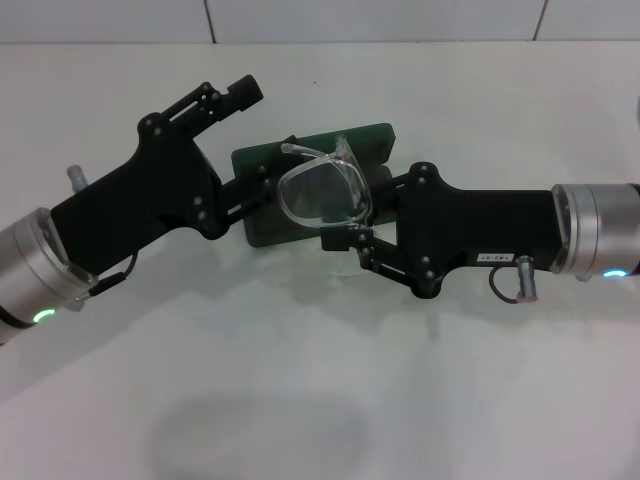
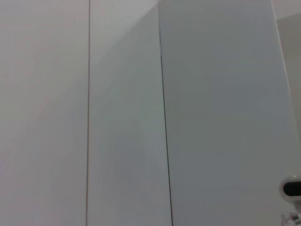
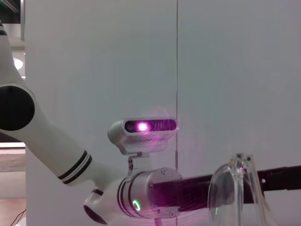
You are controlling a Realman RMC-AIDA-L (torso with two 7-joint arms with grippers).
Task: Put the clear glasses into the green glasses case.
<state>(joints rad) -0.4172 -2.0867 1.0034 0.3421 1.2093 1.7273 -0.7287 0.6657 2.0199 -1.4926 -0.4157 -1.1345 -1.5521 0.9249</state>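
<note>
Jaws on our right gripper pinch the clear glasses, fully transparent with a colourless plastic frame; in the head view one black finger lies along the far side of the frame and the other sits under its near lower corner. We hold the glasses tilted well above the green glasses case, a dark green rounded-rectangle hard case lying on the white surface, and the lens covers the middle of the case. Our left gripper has its jaws spread wide: one finger points up and away past the case's far left corner, the other is high above the case's left part near the glasses.

From the left wrist we see pale wall panels with thin dark seams and, at the lower right edge, part of the other arm's camera.

From the right wrist the clear frame rises close before the camera, upright, with a black bar crossing behind it. Beyond stands our left arm, white with black bands, carrying its wrist camera lit purple.
</note>
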